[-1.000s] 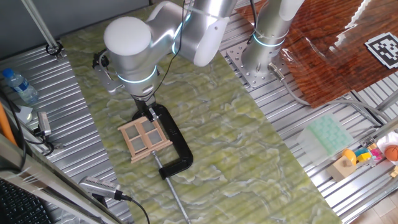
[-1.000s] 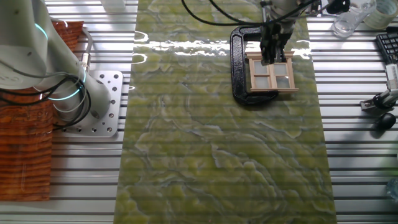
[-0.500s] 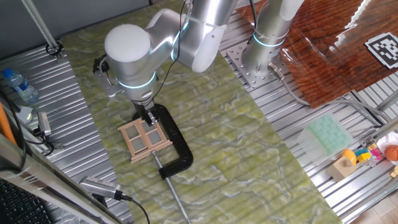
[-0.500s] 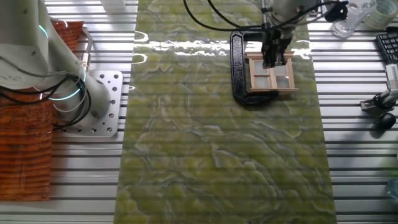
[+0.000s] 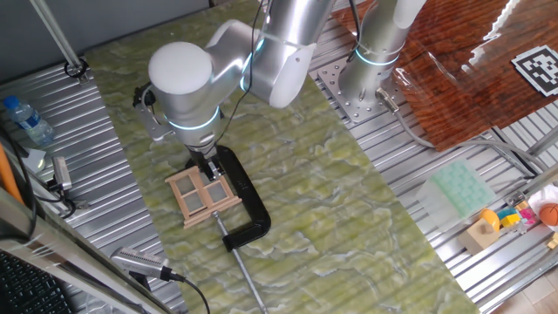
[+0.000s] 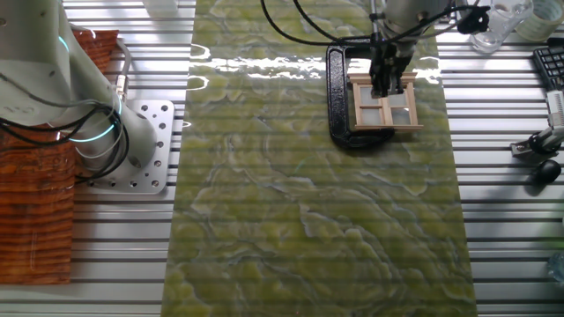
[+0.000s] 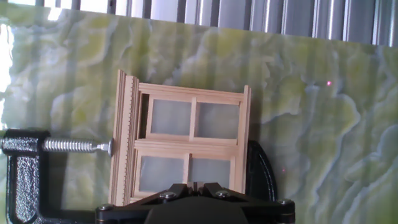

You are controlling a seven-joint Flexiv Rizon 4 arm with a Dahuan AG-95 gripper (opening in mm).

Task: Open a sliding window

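Observation:
The sliding window [image 5: 202, 194] is a small light-tan wooden frame with four panes, lying flat on the green marbled mat [image 5: 331, 201]. A black C-clamp [image 5: 245, 208] holds it by its sides. In the other fixed view the window [image 6: 385, 104] lies near the mat's far right. My gripper [image 5: 209, 169] points down at the window's edge nearest the arm. The hand view shows the window [image 7: 186, 146] sideways in frame, the clamp screw [image 7: 74, 146] pressing its left side. My gripper [image 7: 194, 185] is shut, its tips together over the window's lower rail; I cannot tell whether they pinch anything.
A water bottle [image 5: 24, 120] stands at the left edge. A pale green pad [image 5: 458, 187] and small toys [image 5: 501, 222] lie at the right. The arm's base plate [image 6: 145, 145] sits left of the mat. A black mouse [image 6: 540, 172] rests at the right.
The arm's elbow has drifted slightly lower. The gripper has moved down a little, still above the window, and the window and clamp look unmoved.

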